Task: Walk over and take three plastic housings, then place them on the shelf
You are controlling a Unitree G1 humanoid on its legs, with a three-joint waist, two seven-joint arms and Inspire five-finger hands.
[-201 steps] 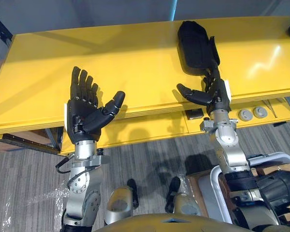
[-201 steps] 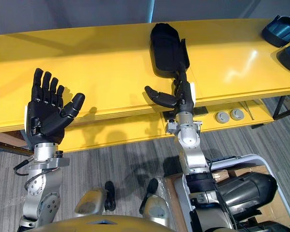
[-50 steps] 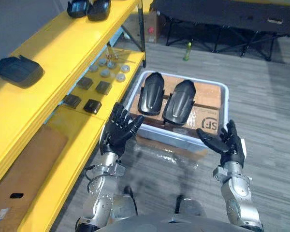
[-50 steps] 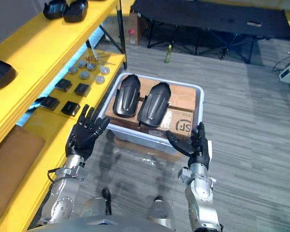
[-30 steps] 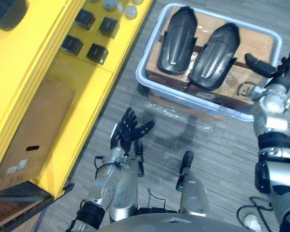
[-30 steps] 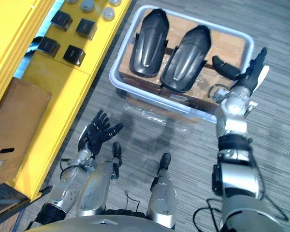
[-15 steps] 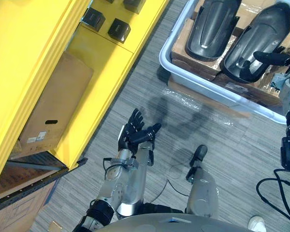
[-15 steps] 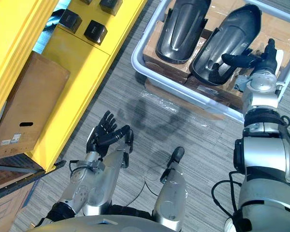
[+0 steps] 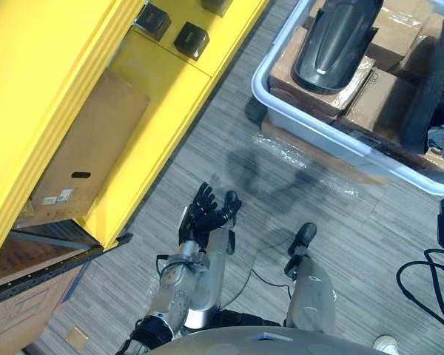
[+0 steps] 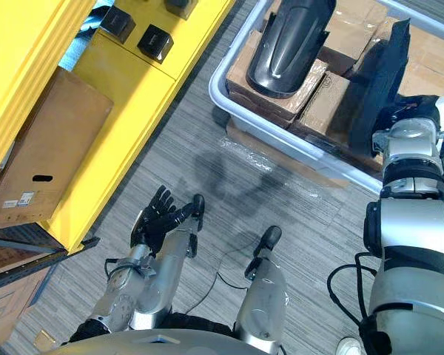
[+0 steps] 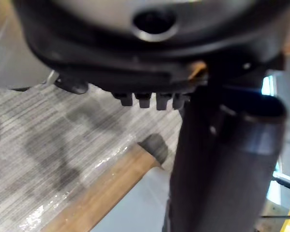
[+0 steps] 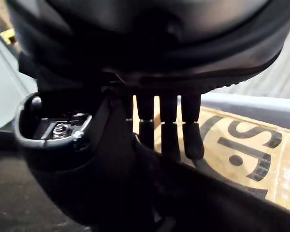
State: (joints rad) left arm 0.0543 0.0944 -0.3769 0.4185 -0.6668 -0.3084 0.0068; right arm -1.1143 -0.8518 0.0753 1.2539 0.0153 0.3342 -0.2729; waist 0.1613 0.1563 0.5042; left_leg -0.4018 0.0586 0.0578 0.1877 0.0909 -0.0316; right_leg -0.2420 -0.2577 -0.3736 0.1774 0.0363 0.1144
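Two black plastic housings are in a grey tub on cardboard boxes. One housing lies flat at the tub's left side. The other housing stands tipped up on its long edge at the right side. My right hand is shut on it; in the right wrist view its fingers curl over the housing's rim. My left hand hangs low over the floor, open and empty, its fingers straight.
The yellow shelf runs along the left, with small black boxes on its lower board and a cardboard box underneath. Grey striped floor lies between the shelf and the tub.
My right hand has closed on the right-hand housing and tipped it from lying flat up onto its edge. The view has shifted slightly. The left hand stays open.
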